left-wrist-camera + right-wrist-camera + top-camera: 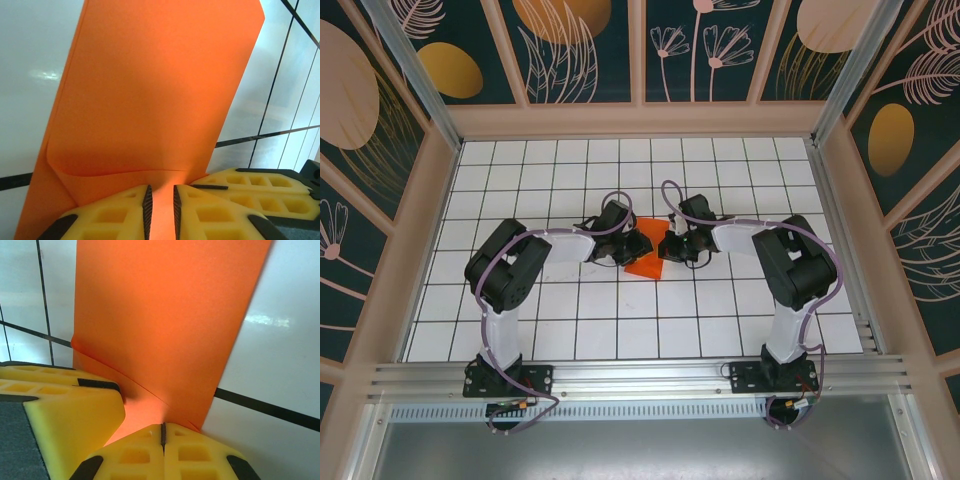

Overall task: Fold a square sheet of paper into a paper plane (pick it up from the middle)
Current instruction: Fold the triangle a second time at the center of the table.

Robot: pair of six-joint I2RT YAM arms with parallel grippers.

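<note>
**Item:** orange paper sheet (648,262), thin, bright, plain, already doubled over with one soft crease.
**Location:** middle of the table, low over the surface, between the two grippers.

**Handling (judged):**
- Very light and limp; it bows under its own weight and takes a crease easily.
- The smooth face is likely to slip between foam pads.
- It tears or crumples if the two arms pull against each other.
- Best hold is on the doubled edge near the middle, where two layers give some stiffness. The corners are floppy.

**Left gripper** (161,212): yellow foam fingers (125,212) with black pads, standing slightly apart. Orange paper (150,100) shows in the narrow gap, which looks too loose for a firm pinch.

**Right gripper** (162,432): fingers (130,455) pressed together, apparently nipping the lower edge of the paper (165,315).

**Surface:** white glossy table (520,170) with a black grid. It is flat and hard, good for pressing folds, though paper may slide on it.

**Room:** teal wall panels (580,40) with golden ovals and plant prints. A metal rail (640,375) runs along the near edge.
</note>
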